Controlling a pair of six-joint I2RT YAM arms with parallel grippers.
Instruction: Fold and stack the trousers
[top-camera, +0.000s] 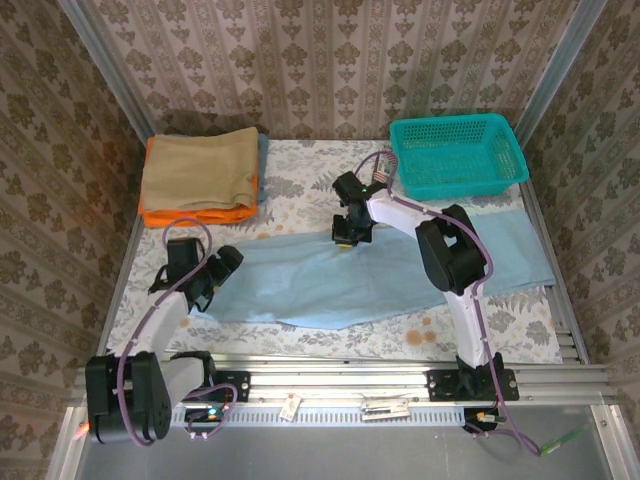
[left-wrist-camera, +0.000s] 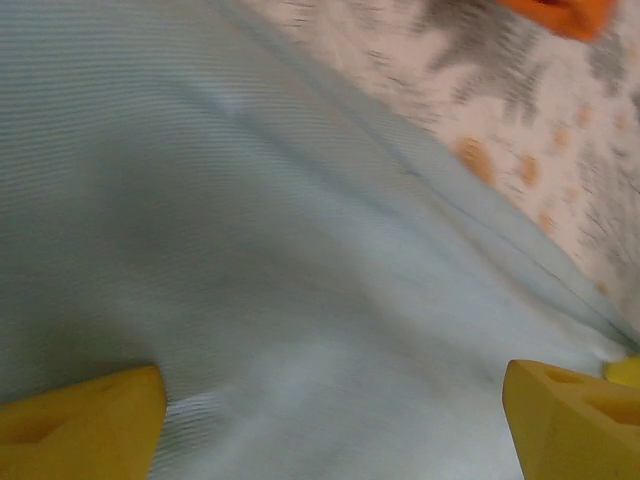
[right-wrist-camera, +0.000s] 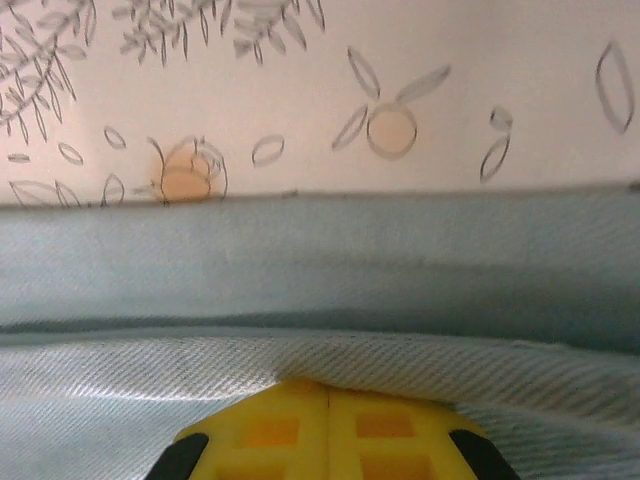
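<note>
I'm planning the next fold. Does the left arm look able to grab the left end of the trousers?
Probably yes. The left tool hangs open just above the trousers, nothing between them; the right tool pinches the far edge, well clear.

Left arm and right arm: white link shells, black joint housings. A purple cable runs along each arm from base to wrist. Left pincer and right pincer: yellow moulded fingers with recessed square pockets. The right pincer's fingers sit on black mounts.
</note>
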